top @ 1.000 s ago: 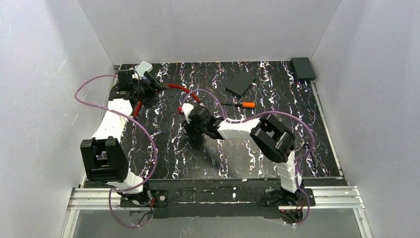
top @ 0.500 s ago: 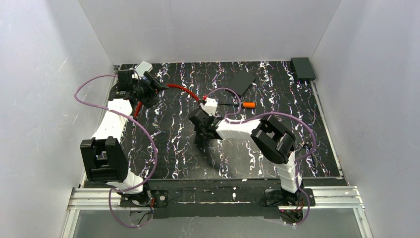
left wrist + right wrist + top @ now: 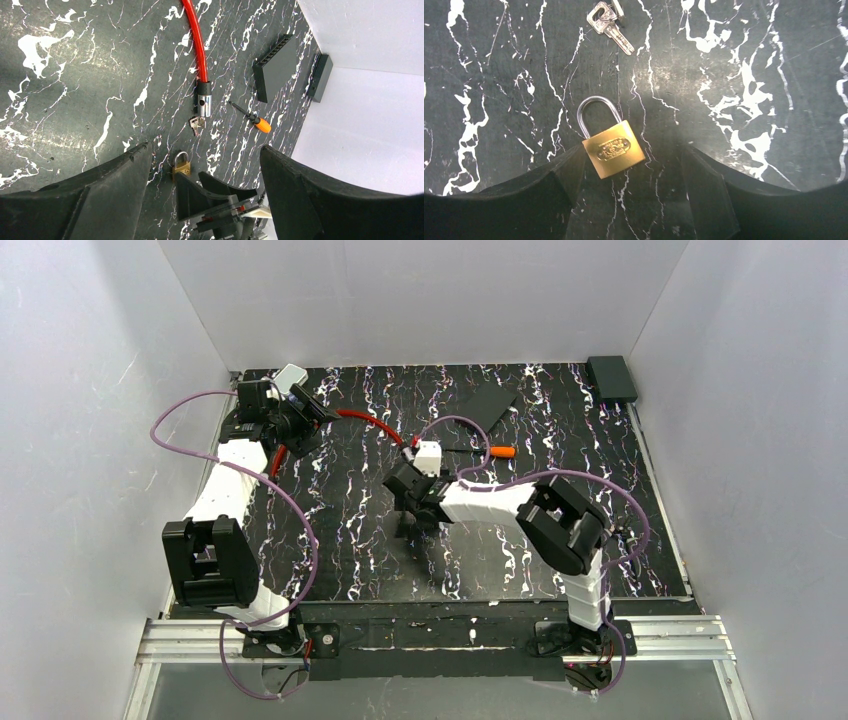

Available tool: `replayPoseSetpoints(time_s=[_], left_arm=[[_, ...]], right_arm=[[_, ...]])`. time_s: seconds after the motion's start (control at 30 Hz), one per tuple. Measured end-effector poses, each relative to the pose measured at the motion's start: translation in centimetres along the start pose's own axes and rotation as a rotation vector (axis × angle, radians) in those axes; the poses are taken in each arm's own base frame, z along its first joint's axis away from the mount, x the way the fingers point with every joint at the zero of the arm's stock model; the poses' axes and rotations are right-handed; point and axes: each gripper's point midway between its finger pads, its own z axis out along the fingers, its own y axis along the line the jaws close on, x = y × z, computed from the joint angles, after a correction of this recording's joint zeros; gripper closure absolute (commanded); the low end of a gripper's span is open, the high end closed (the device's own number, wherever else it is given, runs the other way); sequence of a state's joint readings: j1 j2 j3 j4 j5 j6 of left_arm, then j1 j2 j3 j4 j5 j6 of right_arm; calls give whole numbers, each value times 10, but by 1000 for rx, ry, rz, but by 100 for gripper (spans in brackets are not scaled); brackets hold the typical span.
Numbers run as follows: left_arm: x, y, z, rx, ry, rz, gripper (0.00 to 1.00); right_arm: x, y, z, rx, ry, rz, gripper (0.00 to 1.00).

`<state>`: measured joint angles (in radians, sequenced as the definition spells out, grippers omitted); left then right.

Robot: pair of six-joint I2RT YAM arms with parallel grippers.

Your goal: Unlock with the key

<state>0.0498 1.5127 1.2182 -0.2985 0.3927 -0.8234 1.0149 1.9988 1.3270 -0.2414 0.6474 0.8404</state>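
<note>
The small brass padlock lies flat on the black marbled table, its shackle shut. The key, in a small silvery bunch, lies just beyond it. My right gripper is open and points down over the padlock. The padlock body sits between the fingers, against the left fingertip. In the top view the right gripper hides both. My left gripper is open and empty at the far left. It looks across at the key and the padlock.
The red cable lock ends in a black and silver tip close to the key. An orange-handled screwdriver, a flat black box and a black block lie at the back right.
My right gripper has swung to the right and a little nearer, and now stands over the padlock. The left arm has not moved.
</note>
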Motion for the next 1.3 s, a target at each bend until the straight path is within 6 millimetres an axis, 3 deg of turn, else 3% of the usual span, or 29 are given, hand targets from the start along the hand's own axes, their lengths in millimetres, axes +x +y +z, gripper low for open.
replayPoseSetpoints(time_s=[0.3, 0.47, 0.63, 0.93, 1.3], left_arm=[[0, -2, 0, 9, 1, -1, 26], [1, -3, 0, 15, 7, -8, 27], [0, -5, 0, 20, 5, -9, 29], [0, -4, 1, 18, 7, -10, 30], [2, 0, 5, 9, 16, -15, 30]], right_arm=[[-23, -25, -49, -62, -44, -99, 26], [-19, -36, -58, -75, -34, -135, 32], [3, -48, -52, -79, 29, -178, 38], [18, -59, -23, -74, 113, -208, 46], [6, -58, -3, -83, 125, -182, 73]])
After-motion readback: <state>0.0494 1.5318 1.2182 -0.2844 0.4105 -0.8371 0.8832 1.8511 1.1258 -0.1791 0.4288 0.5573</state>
